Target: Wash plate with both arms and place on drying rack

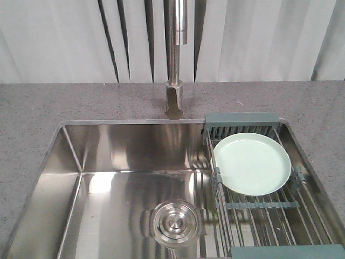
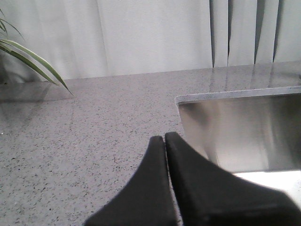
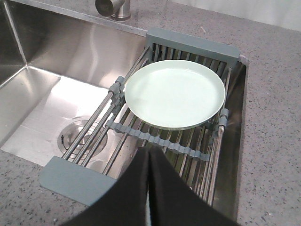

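Observation:
The pale mint-green plate (image 1: 252, 162) lies flat on the drying rack (image 1: 269, 208), toward its far end, over the right side of the steel sink. It also shows in the right wrist view (image 3: 174, 93), resting on the rack's steel rods (image 3: 117, 141). My right gripper (image 3: 148, 151) is shut and empty, hovering over the rack's near part, just short of the plate. My left gripper (image 2: 164, 138) is shut and empty above the speckled counter, left of the sink's corner. Neither arm shows in the front view.
The steel sink (image 1: 108, 178) has a round drain (image 1: 175, 222) in its floor. A steel faucet (image 1: 175, 59) stands behind it on the grey speckled counter (image 1: 54, 102). Plant leaves (image 2: 28, 61) hang at the far left. White curtains hang behind.

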